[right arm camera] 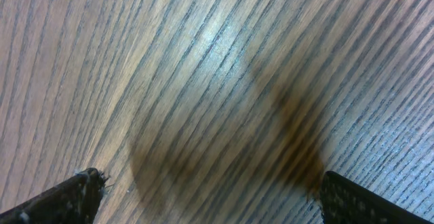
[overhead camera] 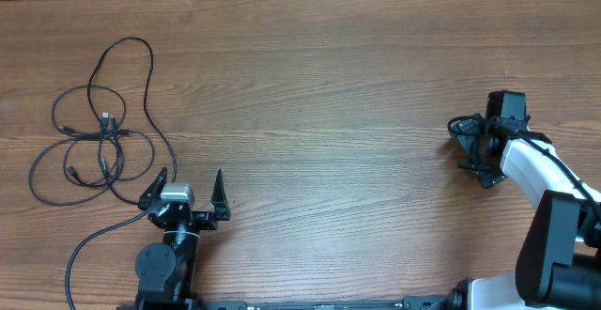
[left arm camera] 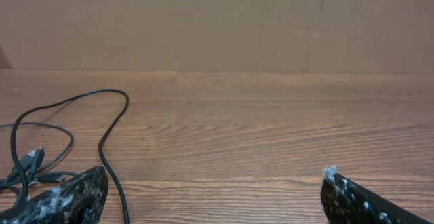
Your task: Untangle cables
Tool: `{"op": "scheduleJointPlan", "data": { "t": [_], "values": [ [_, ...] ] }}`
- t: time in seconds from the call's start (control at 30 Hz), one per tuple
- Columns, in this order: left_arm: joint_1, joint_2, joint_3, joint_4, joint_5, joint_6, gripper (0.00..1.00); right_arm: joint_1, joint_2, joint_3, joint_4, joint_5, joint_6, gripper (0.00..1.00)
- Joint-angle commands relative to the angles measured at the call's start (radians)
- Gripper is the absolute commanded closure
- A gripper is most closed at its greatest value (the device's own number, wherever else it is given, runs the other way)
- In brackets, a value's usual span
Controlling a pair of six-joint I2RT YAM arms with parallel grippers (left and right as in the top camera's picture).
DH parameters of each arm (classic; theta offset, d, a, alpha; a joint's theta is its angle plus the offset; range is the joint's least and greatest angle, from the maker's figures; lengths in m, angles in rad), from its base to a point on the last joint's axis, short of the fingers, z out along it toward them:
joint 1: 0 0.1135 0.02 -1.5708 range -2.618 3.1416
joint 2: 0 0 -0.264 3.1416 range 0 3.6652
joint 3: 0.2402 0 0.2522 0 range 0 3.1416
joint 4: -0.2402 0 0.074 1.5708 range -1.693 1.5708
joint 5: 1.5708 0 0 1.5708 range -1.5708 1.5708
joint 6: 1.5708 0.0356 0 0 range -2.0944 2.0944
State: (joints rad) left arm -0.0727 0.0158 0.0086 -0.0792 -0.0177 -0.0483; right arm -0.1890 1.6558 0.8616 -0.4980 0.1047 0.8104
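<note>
Evidently the cables (overhead camera: 111, 133) are lying on the left side of the table (overhead camera: 357, 85), just left of and a little beyond the left gripper (overhead camera: 191, 177). Its jaws are standing wide apart and holding nothing, and one strand is passing close beside its left jaw. The right gripper (right arm camera: 210, 190) is hanging over bare wood, well apart at the right side, also spread wide and gripping nothing. The cords are thin, black and limp, looping over one another in several open rings that are crossing at a small knot. Small plug ends are showing among the loops, one looking silvery. The fingers (left arm camera: 74, 197) are showing black, speckled with pale scuffs. The table is showing warm brown wood grain running left to right, and a plain tan board (left arm camera: 271, 20) is standing along its far edge.
</note>
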Motion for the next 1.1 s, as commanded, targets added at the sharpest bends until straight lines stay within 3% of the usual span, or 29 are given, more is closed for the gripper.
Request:
{"op": "scheduleJointPlan", "data": {
  "t": [0.0, 1.07],
  "values": [
    [-0.006, -0.011, -0.003, 0.001, 0.008, 0.019, 0.00, -0.002, -0.018, -0.002, 0.003, 0.006, -0.008, 0.00],
    [-0.006, -0.011, -0.003, 0.001, 0.008, 0.019, 0.00, -0.002, -0.033, -0.002, 0.002, 0.006, -0.008, 0.00]
  ]
}}
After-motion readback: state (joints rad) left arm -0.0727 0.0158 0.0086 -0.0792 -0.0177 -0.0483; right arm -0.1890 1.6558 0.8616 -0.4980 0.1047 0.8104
